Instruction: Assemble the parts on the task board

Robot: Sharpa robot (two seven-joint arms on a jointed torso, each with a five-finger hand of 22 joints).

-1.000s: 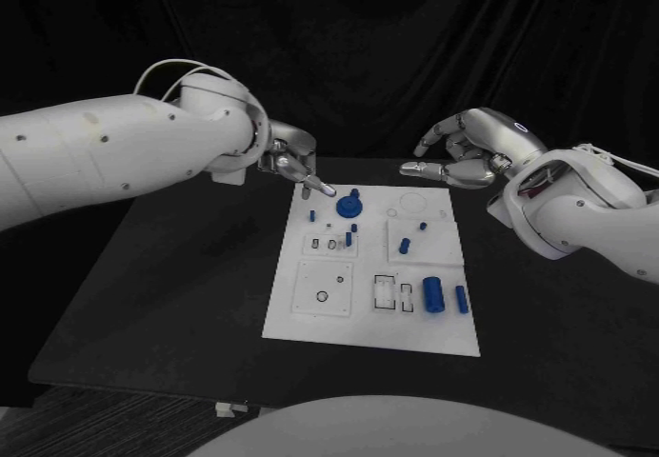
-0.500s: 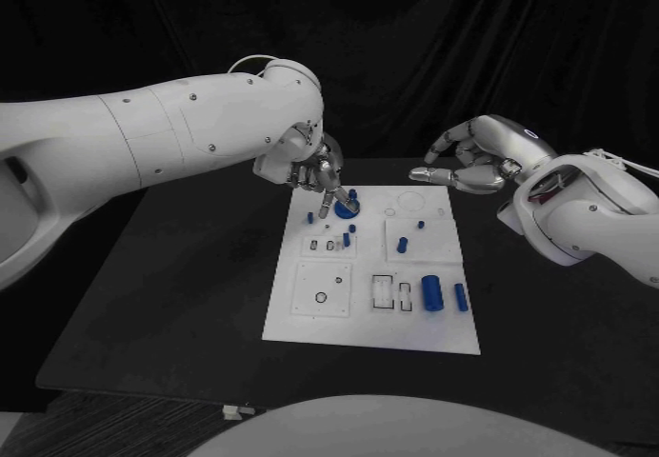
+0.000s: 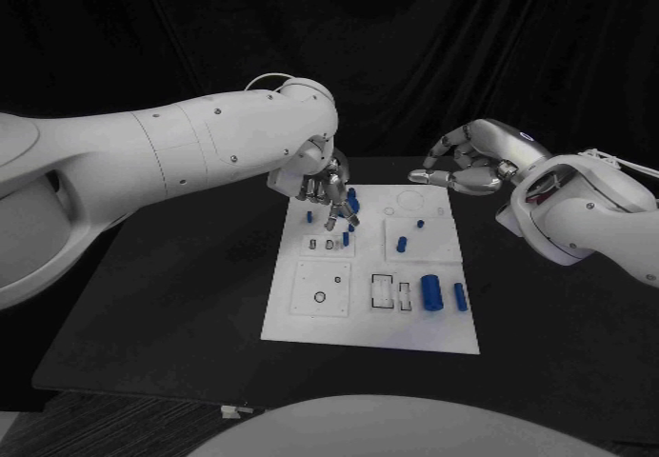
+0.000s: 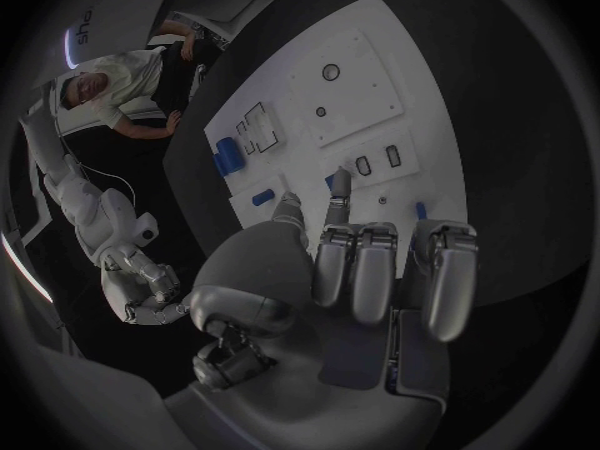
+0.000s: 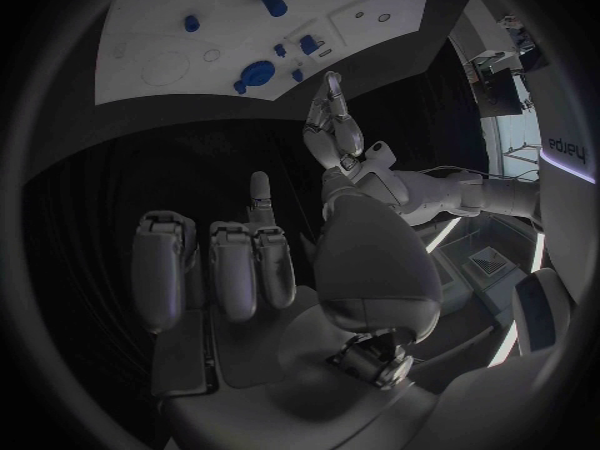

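Note:
The white task board (image 3: 412, 328) lies in the middle of the black table. On it are a round blue part (image 3: 351, 202) at the far left, several small blue pegs such as one (image 3: 404, 245), and two blue cylinders (image 3: 432, 293) near the right edge. My left hand (image 3: 329, 193) hangs over the board's far-left area, fingers stretched down beside the round part and holding nothing. My right hand (image 3: 467, 164) hovers past the board's far-right corner, fingers curled in, empty. The left wrist view has my left hand (image 4: 363, 270) above the board (image 4: 363, 100). The right wrist view has my right hand (image 5: 238, 260).
White recessed sockets (image 3: 326, 286) and slots (image 3: 394, 293) sit on the board's near half. Bare black table (image 3: 165, 305) lies to both sides of the board. The bulky left arm (image 3: 179, 162) stretches across the table's far-left part.
My left arm has swung in and the hand has shifted a little and lowered over the board's far-left parts, fingers now pointing down. The right hand has barely shifted.

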